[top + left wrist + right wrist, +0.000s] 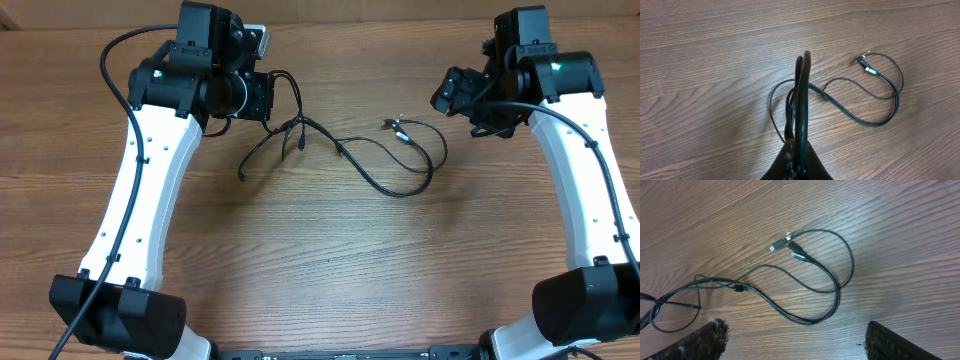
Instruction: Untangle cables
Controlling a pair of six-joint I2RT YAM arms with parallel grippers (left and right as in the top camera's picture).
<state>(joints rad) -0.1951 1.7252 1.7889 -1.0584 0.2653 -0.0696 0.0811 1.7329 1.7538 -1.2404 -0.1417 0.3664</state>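
- Across the frame lies a brown wood-grain table (320, 270), its planks running side to side under every other item.
- Left white-and-black robot arm (150, 180) rises from the table's near-left corner and bends over its far-left part. Right white-and-black robot arm (590, 170) mirrors it on the table's right side.
- Thin black flexible cables (341, 150) lie in a loose tangle across the table's far middle, between the two arms. Several strands cross nearer the table's left side, and one long loop sags toward the table's centre.
- Left black two-finger gripper (265, 97) sits over the table's far left, jaws pinched together on a bunch of cable strands. The left wrist view shows a loop arching up off the table from that grip.
- Right black two-finger gripper (452, 92) hovers over the table's far right, jaws spread wide with nothing between them. Its dark fingers (707, 340) frame bare wood.
- Small silver-tipped plug ends (787, 244) rest close together on the table at the cables' right end, apart from the right gripper.
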